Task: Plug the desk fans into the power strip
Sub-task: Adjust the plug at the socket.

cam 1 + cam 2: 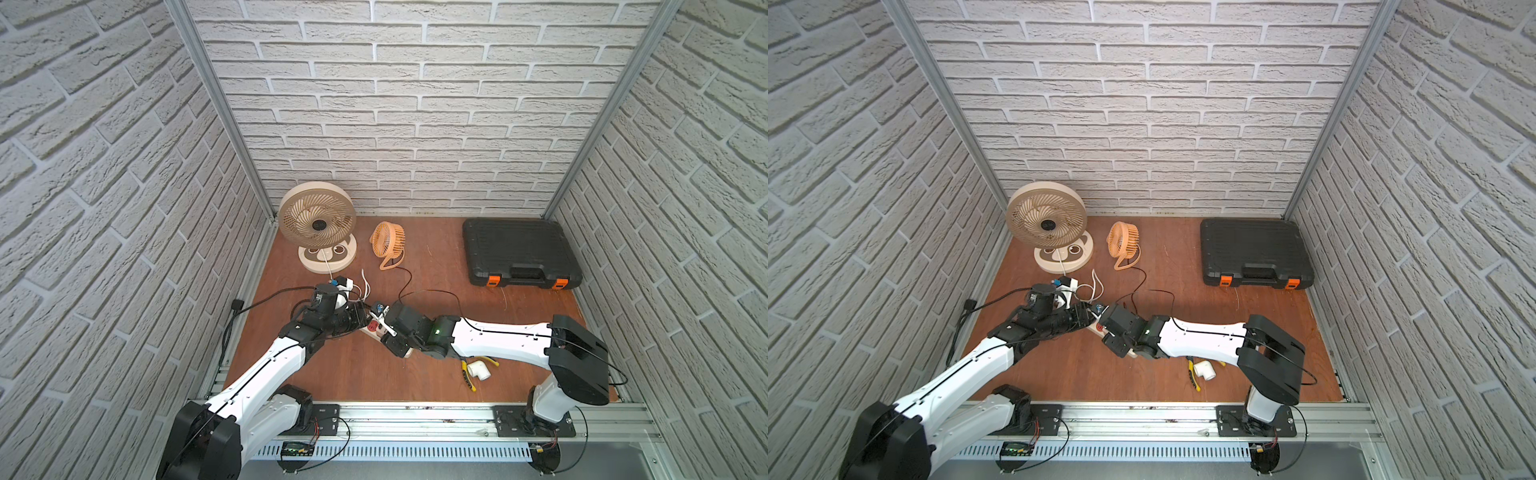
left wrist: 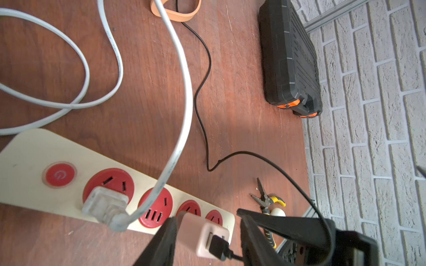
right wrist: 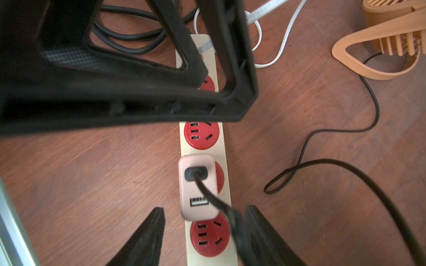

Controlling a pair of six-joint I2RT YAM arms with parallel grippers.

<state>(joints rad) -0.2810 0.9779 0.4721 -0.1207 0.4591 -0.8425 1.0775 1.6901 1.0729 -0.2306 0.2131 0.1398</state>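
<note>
The red button [image 2: 59, 175] at one end of the power strip [image 2: 25, 152] bears a white power symbol. Grey print runs along the white cable [image 2: 189, 101]; it is too blurred to read.

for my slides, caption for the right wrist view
Pink USB adapter plugged into the power strip, open right gripper straddling it.
</note>
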